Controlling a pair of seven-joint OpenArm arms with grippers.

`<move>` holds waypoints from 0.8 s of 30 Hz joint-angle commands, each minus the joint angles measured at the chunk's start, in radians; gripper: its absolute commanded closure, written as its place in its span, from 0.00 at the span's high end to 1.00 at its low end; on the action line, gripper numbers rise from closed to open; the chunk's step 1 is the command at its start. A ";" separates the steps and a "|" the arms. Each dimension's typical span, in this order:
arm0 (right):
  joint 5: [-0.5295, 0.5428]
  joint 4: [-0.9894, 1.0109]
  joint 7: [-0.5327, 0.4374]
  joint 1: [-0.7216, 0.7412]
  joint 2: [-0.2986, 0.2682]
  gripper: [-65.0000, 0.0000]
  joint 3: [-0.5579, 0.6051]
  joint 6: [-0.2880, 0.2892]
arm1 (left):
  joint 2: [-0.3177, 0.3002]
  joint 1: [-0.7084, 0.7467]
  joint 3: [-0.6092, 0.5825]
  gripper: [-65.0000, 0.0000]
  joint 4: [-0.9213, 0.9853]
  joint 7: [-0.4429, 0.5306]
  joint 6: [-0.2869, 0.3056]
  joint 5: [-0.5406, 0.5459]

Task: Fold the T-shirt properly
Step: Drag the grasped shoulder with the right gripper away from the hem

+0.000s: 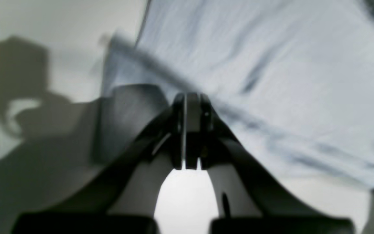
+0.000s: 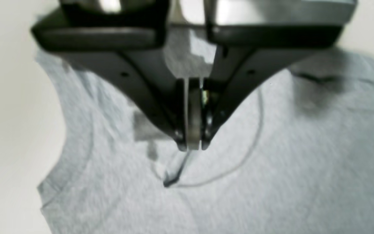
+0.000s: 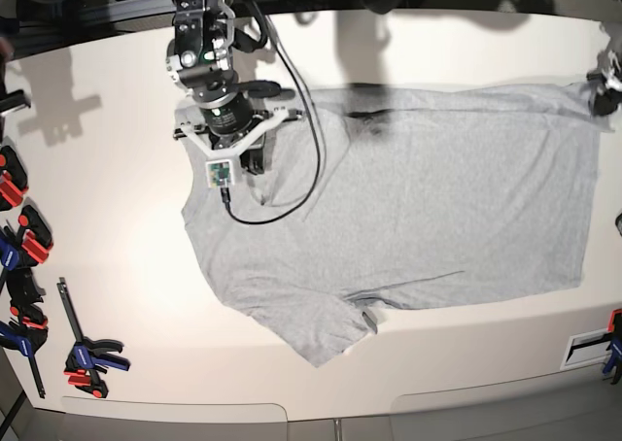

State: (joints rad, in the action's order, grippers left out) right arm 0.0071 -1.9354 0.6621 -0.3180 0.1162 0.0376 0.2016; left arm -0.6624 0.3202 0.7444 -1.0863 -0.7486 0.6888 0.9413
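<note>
The light grey T-shirt (image 3: 418,218) lies spread on the white table, plain side up, neck to the left and hem to the right. My right gripper (image 3: 251,161) is at the collar. In the right wrist view it (image 2: 192,144) is shut, and a dark pucker of the T-shirt (image 2: 271,178) lies below its tips. My left gripper (image 3: 601,89) is at the far right hem corner. In the left wrist view it (image 1: 190,99) is shut above the edge of the T-shirt (image 1: 287,81), which lies on the table, partly in the arm's shadow. No lettering or tag shows.
A black cable (image 3: 296,169) loops from the right arm over the shirt's shoulder. Red and blue clamps (image 3: 19,227) lie along the table's left edge, another clamp (image 3: 87,358) at the front left. A sleeve (image 3: 326,334) points toward the front edge.
</note>
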 commanded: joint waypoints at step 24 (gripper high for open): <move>-0.048 0.155 -0.103 -0.062 -0.093 0.00 -0.116 -0.059 | 0.024 -0.021 -0.074 0.00 -0.013 0.227 0.009 -0.271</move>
State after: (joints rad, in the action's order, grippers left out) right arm -0.0437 -1.7660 0.5751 -0.3840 0.0265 -0.0795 0.1383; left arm -0.6106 0.3019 0.6628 -1.0863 -0.5438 0.6895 0.6525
